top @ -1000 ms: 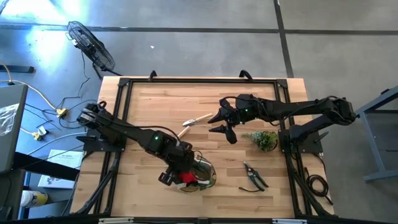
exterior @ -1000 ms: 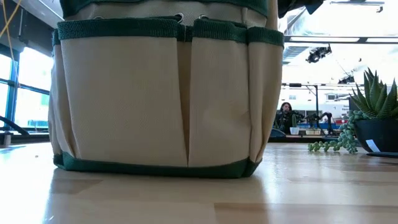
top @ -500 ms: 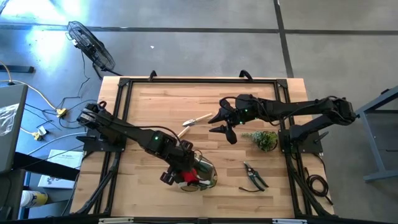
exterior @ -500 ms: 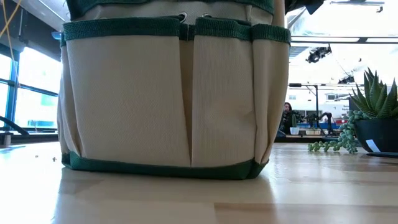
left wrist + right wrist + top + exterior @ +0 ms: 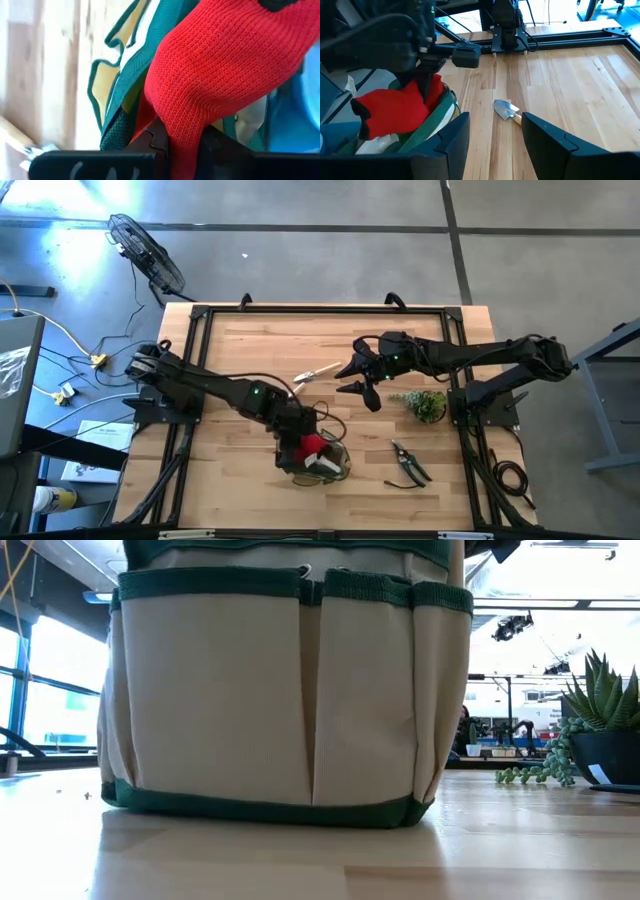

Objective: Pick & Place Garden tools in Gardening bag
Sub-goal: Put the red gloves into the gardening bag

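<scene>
- Left gripper (image 5: 303, 442): hanging over the gardening bag (image 5: 335, 469) at approx. 6 o'clock on the table (image 5: 250, 350); fingers pinching the red glove (image 5: 312, 446), per left wrist view, where red knit is passing between them.
- Glove: sitting over the bag mouth, partly inside; not yet let go, so this item is judged mid-placement.
- Right gripper (image 5: 357, 377): waiting near table centre, a little toward 1 o'clock, jaws standing apart w/ nothing between them.
- Still out: trowel (image 5: 314, 373) lying just at 9 o'clock of the right gripper; pruning shears (image 5: 410, 464) lying at approx. 4–5 o'clock, near the bag but apart from it.
- Other trowels and the green-and-white item: cannot tell; a pale shape is showing in the bag under the glove, too unclear to name.
- Plant (image 5: 424, 403): standing at 3 o'clock, not part of the job.
- Progress est.: past the start, at least two tools remaining.
- High view only: giving the whole layout and the shears.
- Low view only: showing the bag's beige side pockets w/ green trim, filling most of the view; no glove or tools visible.
- Right wrist view: showing glove, bag rim and trowel blade together, w/ left gripper above.
</scene>
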Motion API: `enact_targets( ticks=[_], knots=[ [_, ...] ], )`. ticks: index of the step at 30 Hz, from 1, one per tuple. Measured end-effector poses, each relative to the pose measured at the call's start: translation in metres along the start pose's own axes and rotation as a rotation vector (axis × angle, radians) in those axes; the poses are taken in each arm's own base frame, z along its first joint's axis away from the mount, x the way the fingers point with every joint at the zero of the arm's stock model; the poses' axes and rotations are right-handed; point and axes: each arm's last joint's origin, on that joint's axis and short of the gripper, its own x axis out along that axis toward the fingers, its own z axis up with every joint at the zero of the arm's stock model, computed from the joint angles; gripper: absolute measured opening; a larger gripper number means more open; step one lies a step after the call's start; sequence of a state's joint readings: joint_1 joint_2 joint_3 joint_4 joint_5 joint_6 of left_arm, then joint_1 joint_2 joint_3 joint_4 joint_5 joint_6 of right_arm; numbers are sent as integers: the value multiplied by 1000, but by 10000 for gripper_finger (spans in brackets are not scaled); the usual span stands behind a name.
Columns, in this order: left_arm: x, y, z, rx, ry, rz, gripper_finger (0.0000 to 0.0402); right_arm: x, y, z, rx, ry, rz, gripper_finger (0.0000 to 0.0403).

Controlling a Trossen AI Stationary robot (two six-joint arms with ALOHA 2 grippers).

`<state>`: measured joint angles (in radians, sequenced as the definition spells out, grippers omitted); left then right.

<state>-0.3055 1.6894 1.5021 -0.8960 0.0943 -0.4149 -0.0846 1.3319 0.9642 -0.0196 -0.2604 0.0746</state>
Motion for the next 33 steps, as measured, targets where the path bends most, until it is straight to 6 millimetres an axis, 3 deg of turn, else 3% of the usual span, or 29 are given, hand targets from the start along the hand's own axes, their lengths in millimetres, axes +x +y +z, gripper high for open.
enact_targets(
  ticks=[19, 33],
  knots=[
    [0, -1, -4, -309, 56, -30, 32, 0, 0, -1, -4, 13, -1, 169],
    [-1, -1, -6, -192, 82, -46, 66, 0, 0, -2, -3, 17, -1, 169]
  ],
)
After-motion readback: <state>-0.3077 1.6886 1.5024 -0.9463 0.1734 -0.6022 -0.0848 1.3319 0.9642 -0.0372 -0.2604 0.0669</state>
